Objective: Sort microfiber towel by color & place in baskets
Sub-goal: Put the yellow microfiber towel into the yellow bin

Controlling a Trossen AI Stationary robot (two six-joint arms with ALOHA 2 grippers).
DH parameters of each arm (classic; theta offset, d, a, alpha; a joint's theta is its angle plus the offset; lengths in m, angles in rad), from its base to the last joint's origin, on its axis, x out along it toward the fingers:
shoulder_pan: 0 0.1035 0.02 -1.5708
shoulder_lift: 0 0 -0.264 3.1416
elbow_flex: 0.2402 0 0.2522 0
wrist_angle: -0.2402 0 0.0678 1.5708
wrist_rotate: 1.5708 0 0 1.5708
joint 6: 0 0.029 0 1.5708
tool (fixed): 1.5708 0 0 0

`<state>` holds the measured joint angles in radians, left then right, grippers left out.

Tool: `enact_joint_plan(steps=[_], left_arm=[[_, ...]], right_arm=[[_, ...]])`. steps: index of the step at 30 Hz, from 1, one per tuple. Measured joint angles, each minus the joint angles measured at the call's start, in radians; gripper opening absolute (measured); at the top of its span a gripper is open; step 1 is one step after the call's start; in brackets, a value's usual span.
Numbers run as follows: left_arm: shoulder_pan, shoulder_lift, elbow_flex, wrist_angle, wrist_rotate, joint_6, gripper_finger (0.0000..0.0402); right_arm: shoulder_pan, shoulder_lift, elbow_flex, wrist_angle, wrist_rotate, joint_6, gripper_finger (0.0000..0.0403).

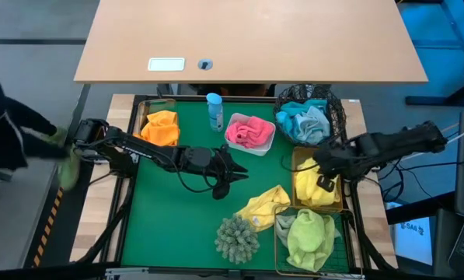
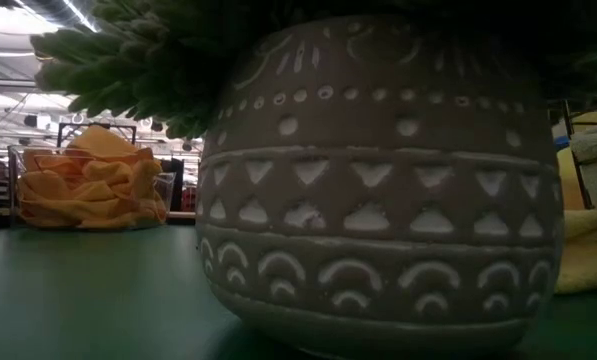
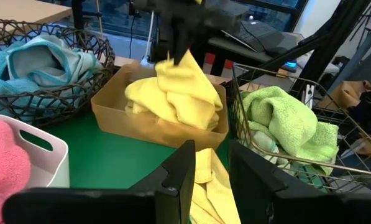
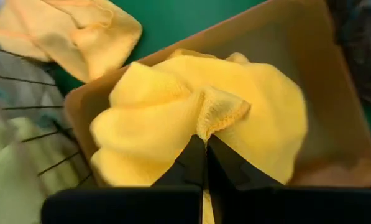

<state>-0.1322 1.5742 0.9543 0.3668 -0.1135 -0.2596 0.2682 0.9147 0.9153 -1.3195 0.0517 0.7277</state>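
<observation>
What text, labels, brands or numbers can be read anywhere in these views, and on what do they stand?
None can be read.
White card on the wooden desk: print too small to read.
Small blue bottle: no readable label.
Patterned pot: only triangles, dots and arches, no letters.
Towels and baskets: no tags or marks visible.

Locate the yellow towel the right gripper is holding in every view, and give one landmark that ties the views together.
High view: the yellow towel hangs under the right gripper, over the tan bin.
Low view: not in it; a patterned pot fills the picture.
Left wrist view: yellow towel pinched from above, over the bin.
Right wrist view: towel clamped in shut fingers.
Shared landmark: the loose yellow towel on the green mat.
</observation>
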Motion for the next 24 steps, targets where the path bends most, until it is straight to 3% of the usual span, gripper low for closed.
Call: enact_joint_plan(steps=[10,18,24], left_arm=[[0.000,0.000,0.000,0.000,0.000,0.000,0.0089],[0.001,0.000,0.000,0.000,0.000,0.001,0.0089],[0.001,0.000,0.000,0.000,0.000,0.001,0.0089]], right_arm=[[0.000,0.042,-0.213,0.240,0.048,0.003,0.0003],[0.000,0.062,-0.292,0.275,0.156,0.053,0.0003],[0.000,0.065,-0.318,0.276,0.143,0.073,0.0003]])
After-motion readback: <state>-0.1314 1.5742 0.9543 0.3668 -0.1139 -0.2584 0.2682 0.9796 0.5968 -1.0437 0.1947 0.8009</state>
